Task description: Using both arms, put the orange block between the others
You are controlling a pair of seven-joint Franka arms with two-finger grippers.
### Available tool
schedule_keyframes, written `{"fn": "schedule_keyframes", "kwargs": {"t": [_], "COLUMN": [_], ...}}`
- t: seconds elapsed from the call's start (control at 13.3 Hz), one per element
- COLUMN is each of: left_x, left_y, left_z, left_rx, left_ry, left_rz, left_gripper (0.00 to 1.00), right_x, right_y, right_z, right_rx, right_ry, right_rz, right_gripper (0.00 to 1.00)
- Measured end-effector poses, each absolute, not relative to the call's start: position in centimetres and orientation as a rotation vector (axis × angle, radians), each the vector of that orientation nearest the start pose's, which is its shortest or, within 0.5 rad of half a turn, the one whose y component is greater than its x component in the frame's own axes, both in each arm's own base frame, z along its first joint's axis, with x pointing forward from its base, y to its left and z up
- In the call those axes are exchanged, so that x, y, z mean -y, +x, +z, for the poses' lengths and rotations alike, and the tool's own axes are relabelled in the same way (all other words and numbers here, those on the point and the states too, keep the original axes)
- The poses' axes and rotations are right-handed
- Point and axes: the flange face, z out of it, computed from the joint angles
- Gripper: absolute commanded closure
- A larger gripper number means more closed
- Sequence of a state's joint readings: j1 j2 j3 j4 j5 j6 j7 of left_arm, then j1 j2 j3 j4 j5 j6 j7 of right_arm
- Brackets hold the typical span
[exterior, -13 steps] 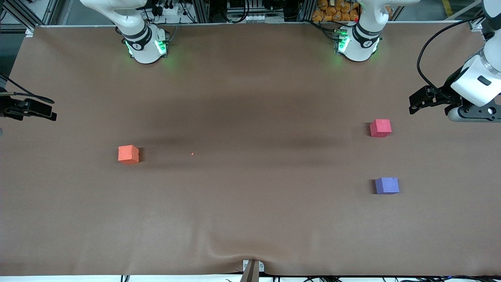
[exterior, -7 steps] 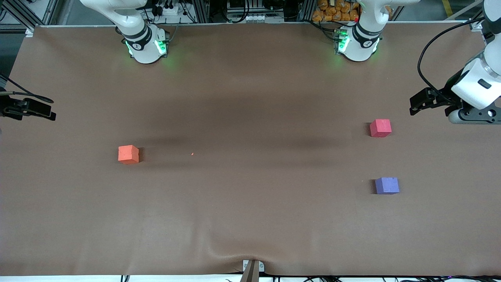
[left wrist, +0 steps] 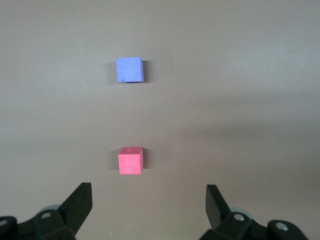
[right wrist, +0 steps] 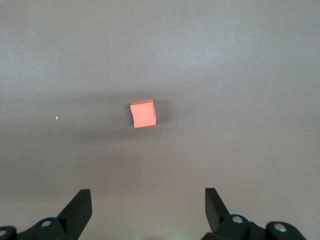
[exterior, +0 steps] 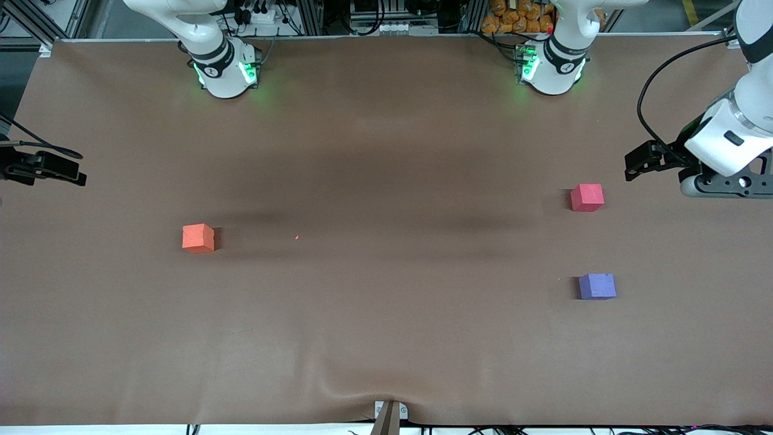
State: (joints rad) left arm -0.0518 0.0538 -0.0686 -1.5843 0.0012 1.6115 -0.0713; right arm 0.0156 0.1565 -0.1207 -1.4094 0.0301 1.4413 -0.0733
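Three small cubes sit on the brown table, and we hold none of them. Our orange block rests alone toward the right arm's end of the table, with a tiny orange crumb on the cloth near it. The red cube and the purple cube lie toward the left arm's end, well apart from each other, the purple one nearer the front camera. Our left gripper hangs over the table's edge at that end, high up and well clear of the red cube, with its jaws spread wide and nothing in them. Our right gripper waits up over the right arm's end of the table, jaws likewise wide and bare, looking down on the orange block.
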Motion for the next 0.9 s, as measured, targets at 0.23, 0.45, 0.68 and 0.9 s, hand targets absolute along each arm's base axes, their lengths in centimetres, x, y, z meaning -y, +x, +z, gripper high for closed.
{"fn": "schedule_keyframes", "kwargs": {"t": [0.23,0.45,0.68,0.9], "left_x": [6.8,6.8,6.8,6.8], "left_y": [57.0,57.0,57.0,57.0], "left_z": [59.0,59.0,58.9,58.9], "left_rx": [-0.077,-0.077,-0.077,-0.075], "left_ry": [-3.140,-3.140,-3.140,-3.140], "left_rz": [0.046,0.046,0.048,0.048], "left_gripper": [0.00,0.00,0.00,0.00], "right_x": [5.1,4.6,3.8,3.0], "right_y": [58.6,58.8,61.4,64.5], "right_z": [60.0,59.3,55.0,47.7], "right_rx": [-0.043,-0.029,0.012,0.079], "right_ry": [-3.113,-3.113,-3.120,-3.128], "right_rz": [0.190,0.210,0.201,0.220], "right_gripper": [0.00,0.00,0.00,0.00]}}
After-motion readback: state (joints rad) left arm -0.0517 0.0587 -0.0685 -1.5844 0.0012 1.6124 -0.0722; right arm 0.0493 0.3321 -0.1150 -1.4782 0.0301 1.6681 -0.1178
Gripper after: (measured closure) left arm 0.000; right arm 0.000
